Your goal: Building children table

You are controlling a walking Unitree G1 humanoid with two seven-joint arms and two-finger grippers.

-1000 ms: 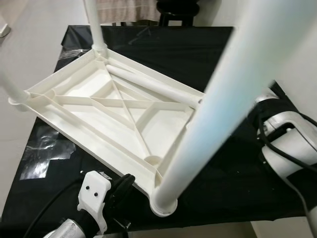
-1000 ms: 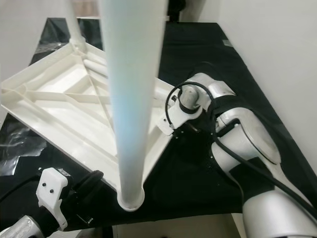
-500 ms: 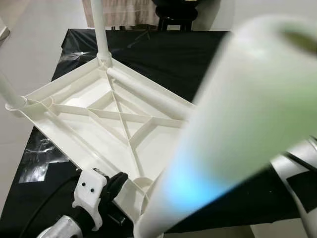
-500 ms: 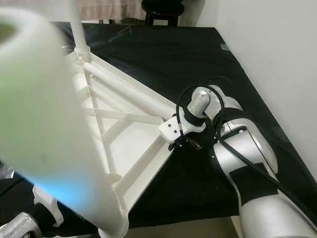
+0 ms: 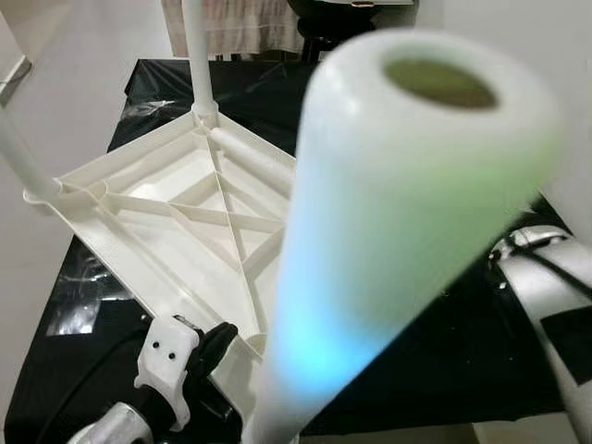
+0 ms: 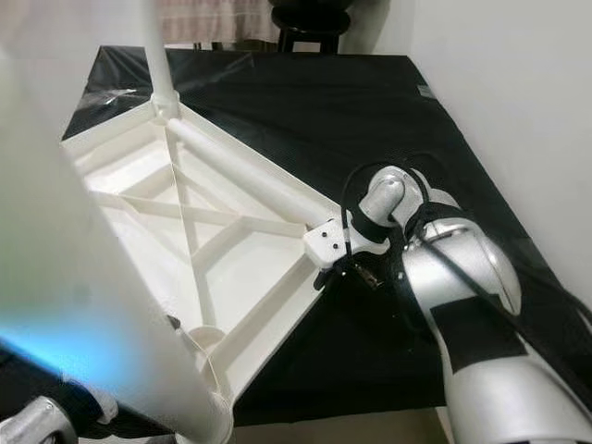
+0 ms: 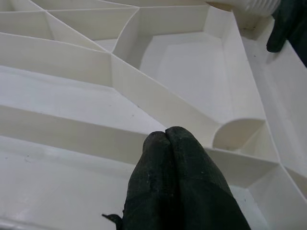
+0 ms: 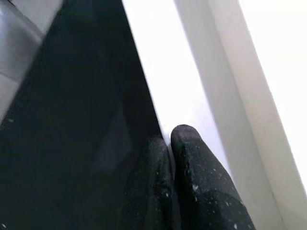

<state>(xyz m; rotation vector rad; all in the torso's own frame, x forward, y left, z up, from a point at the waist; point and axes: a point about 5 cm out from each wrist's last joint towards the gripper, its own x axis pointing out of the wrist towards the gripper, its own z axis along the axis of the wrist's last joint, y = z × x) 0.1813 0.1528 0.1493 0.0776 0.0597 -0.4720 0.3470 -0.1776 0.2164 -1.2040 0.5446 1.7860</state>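
Head views: the upturned tabletop (image 5: 176,222) lies ribs-up on the black worktop (image 6: 305,102), three legs standing in its corners, the nearest leg (image 5: 388,231) rising just beside my left gripper (image 5: 217,347). My right gripper (image 6: 326,268) meets the rim on the far side from my left.

Left wrist: my jaws are shut, tips over the ribs.

Right wrist: jaws shut, pressed to the rim.

I judge it light, stiff, slick plastic; rim and ribs give the best hold.
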